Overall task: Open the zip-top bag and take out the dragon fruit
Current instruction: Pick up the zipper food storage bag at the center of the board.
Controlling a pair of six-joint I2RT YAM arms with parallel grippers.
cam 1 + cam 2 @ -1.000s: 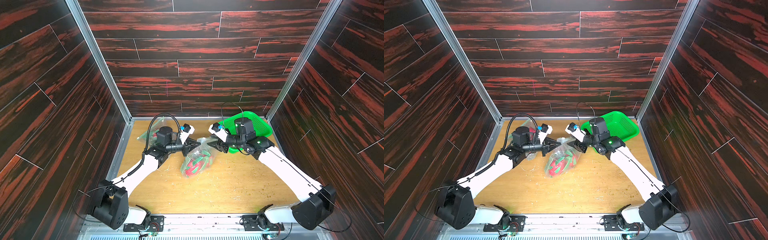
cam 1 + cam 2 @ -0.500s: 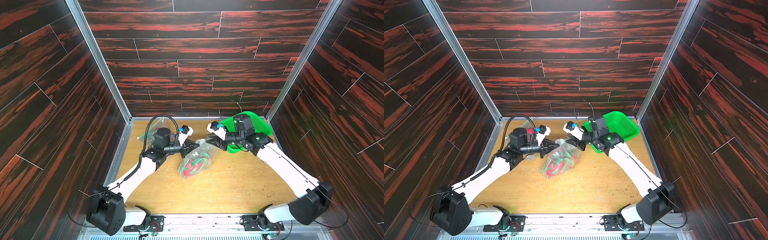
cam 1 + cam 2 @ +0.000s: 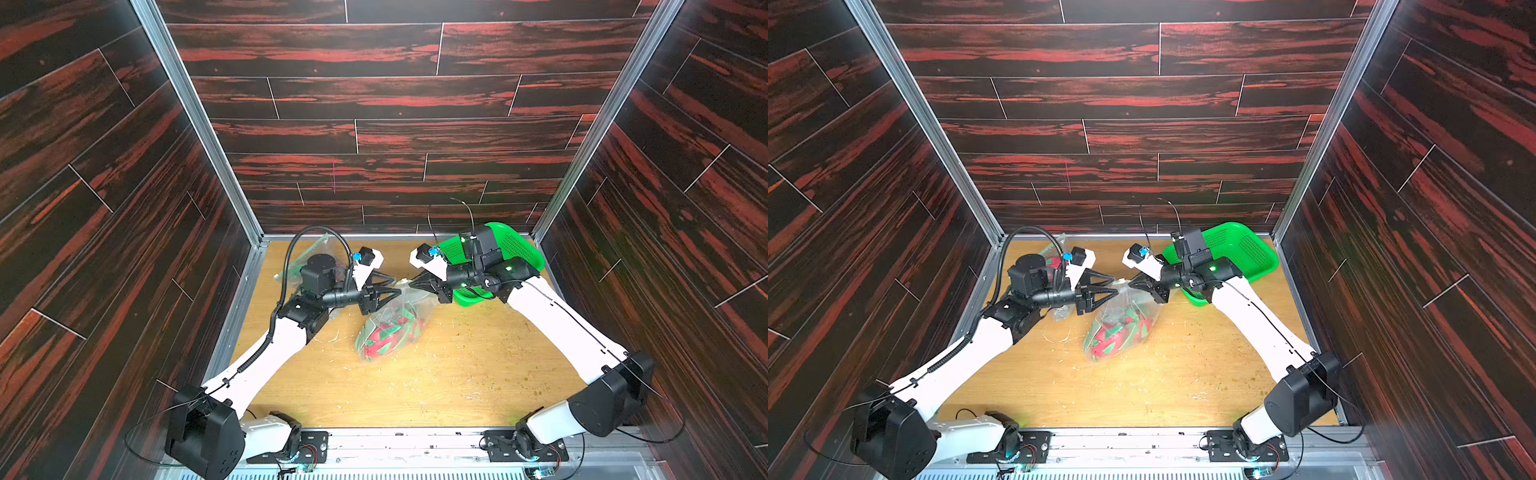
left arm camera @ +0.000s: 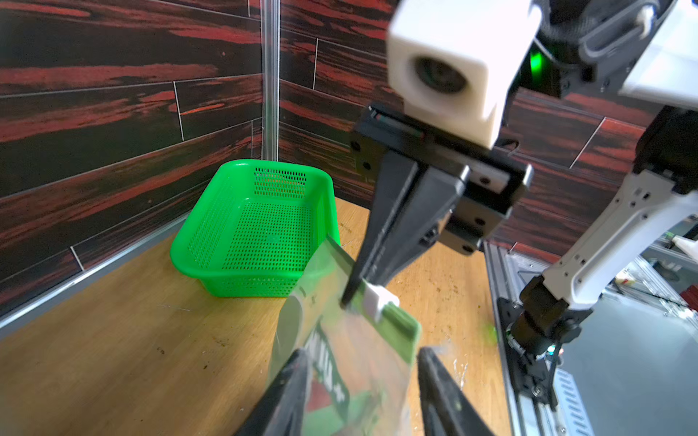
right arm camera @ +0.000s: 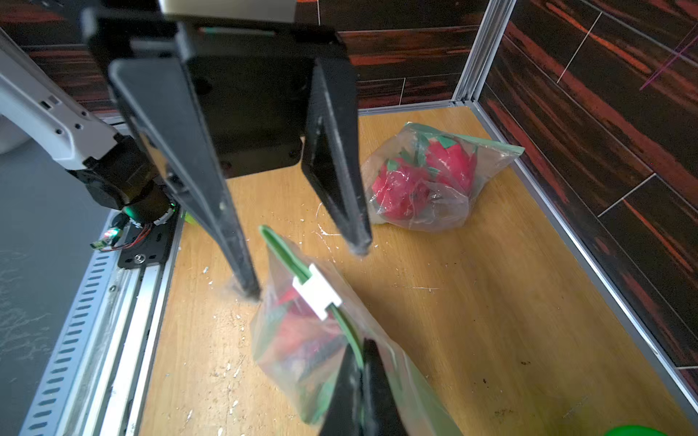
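Note:
A clear zip-top bag [image 3: 390,328] with a green zip strip hangs over the wooden floor in both top views, with red-and-green dragon fruit [image 3: 384,338] inside. My right gripper [image 5: 360,349] is shut on the green strip a little past the white slider [image 5: 317,290]. My left gripper [image 4: 363,353] is open, its fingers [image 4: 298,377] standing on either side of the bag's top without touching it. In a top view the two grippers [image 3: 1116,285] nearly meet tip to tip over the bag [image 3: 1121,328].
A green perforated basket [image 3: 515,249] sits in the back right corner, partly under my right arm. A second bag of red fruit [image 5: 426,177] lies at the back left, behind my left arm. Walls close in three sides.
My left gripper has opened and let go of the bag's top. My right gripper has shut on the zip strip. The bag has sagged slightly.

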